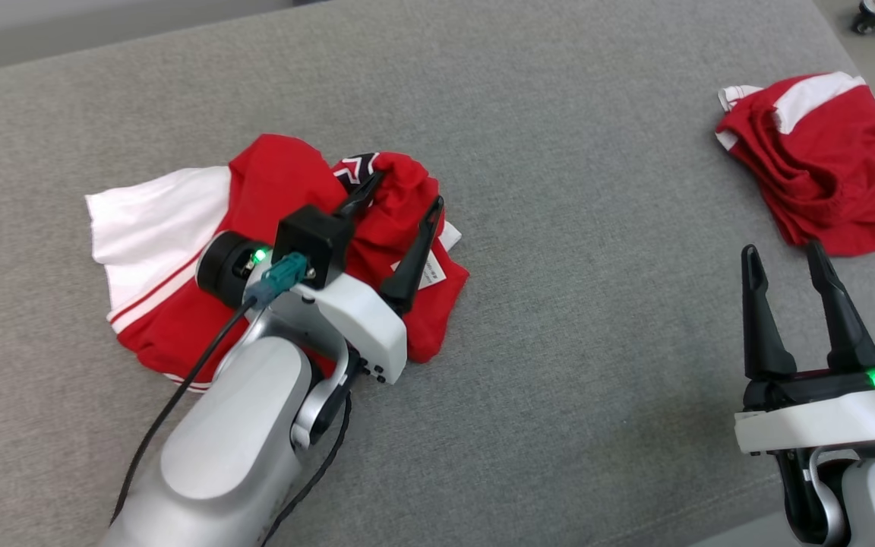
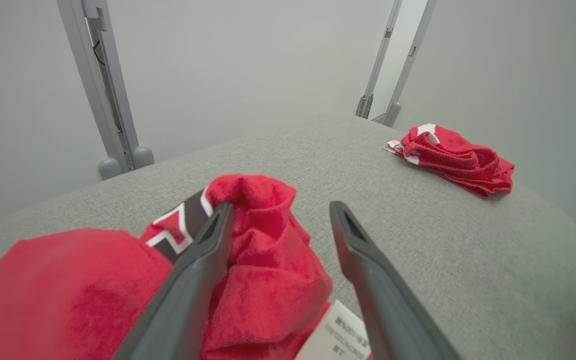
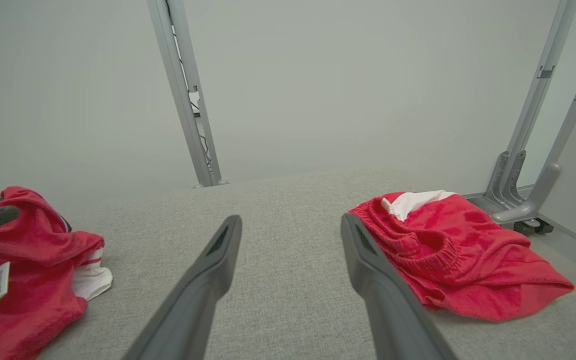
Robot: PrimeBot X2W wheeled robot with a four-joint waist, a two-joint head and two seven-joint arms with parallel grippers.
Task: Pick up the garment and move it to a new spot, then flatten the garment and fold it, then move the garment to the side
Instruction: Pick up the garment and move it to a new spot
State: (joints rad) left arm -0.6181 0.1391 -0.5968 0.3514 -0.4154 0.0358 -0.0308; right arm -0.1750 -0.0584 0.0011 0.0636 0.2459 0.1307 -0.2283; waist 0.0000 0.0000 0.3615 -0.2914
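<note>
Left gripper [image 1: 405, 193], fingers apart, stood over the crumpled garment [image 1: 270, 171] at centre left; right gripper [image 1: 782, 253], likewise apart, lower right.

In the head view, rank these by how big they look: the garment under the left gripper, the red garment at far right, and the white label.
1. Left garment: largest, even partly covered.
2. Right garment: clearly smaller, bunched up.
3. Label: by far the smallest.
</note>
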